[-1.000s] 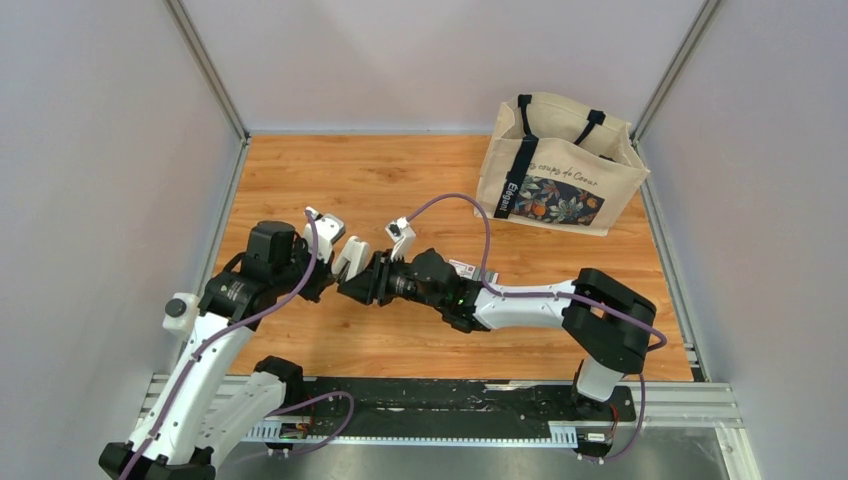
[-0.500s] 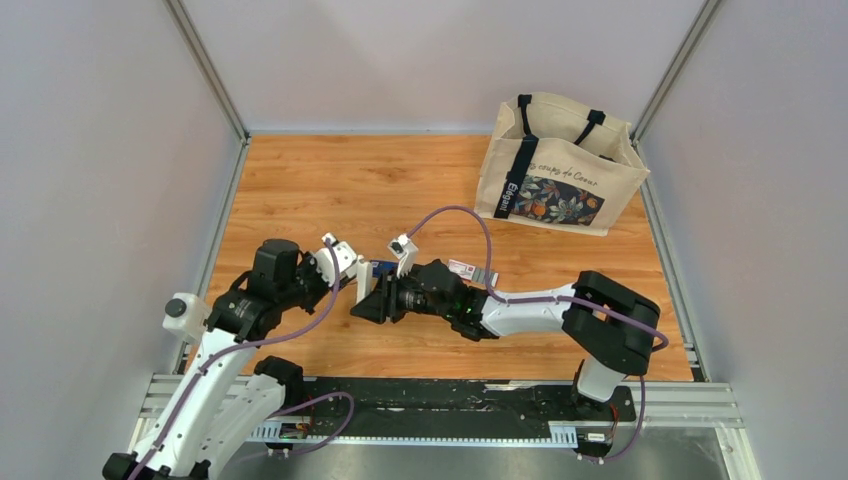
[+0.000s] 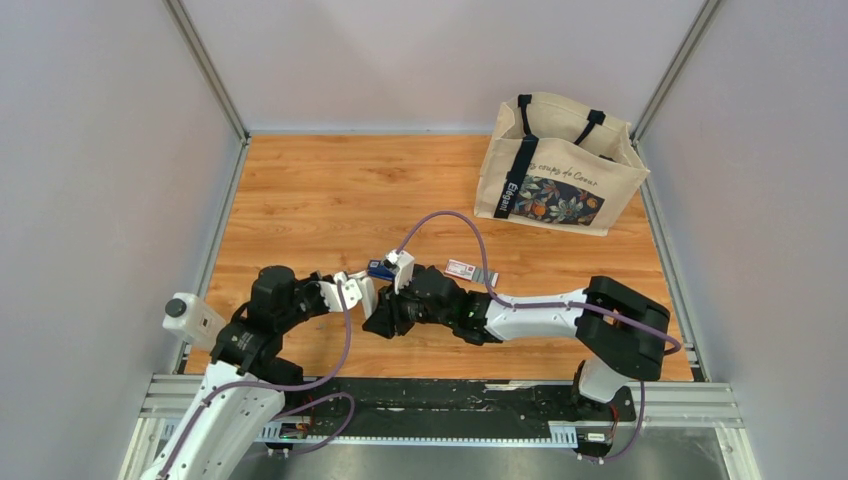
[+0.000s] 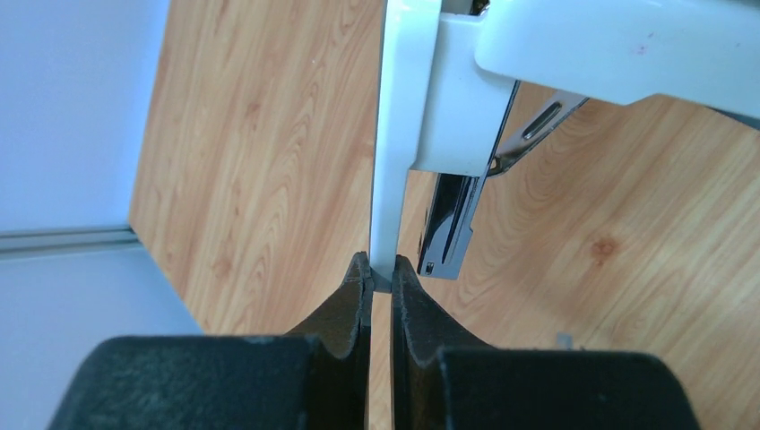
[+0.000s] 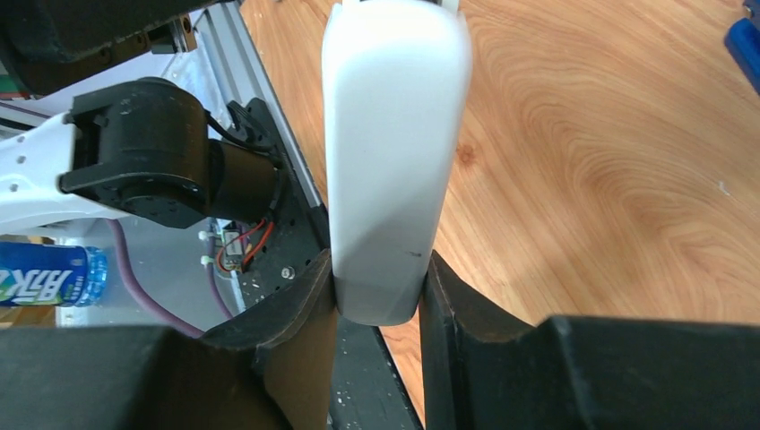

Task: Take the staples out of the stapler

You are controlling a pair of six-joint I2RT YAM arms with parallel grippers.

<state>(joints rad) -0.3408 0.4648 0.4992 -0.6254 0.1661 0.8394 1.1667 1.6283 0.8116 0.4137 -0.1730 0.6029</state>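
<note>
The dark-blue stapler (image 3: 379, 268) lies on the wooden table just behind the two wrists, partly hidden by the right wrist's camera. Only its blue corner (image 5: 749, 40) shows in the right wrist view. Neither gripper holds it. Both grippers hold a white stapler (image 3: 362, 294) above the table near the front edge. My left gripper (image 4: 383, 269) is shut on the white stapler's thin flat plate (image 4: 390, 161), and its silver magazine (image 4: 453, 219) hangs open beside it. My right gripper (image 5: 378, 287) is shut on the white stapler's rounded body (image 5: 390, 152).
A beige tote bag (image 3: 560, 165) stands at the back right. A small pink and white box (image 3: 468, 269) lies right of the wrists. The black front rail (image 3: 430, 395) runs under the arms. A blue can (image 5: 45, 282) shows beyond the table edge.
The right gripper has moved toward the near edge with the white stapler held between both grippers. The left wrist has dropped and drawn back. The blue stapler has stayed put.
</note>
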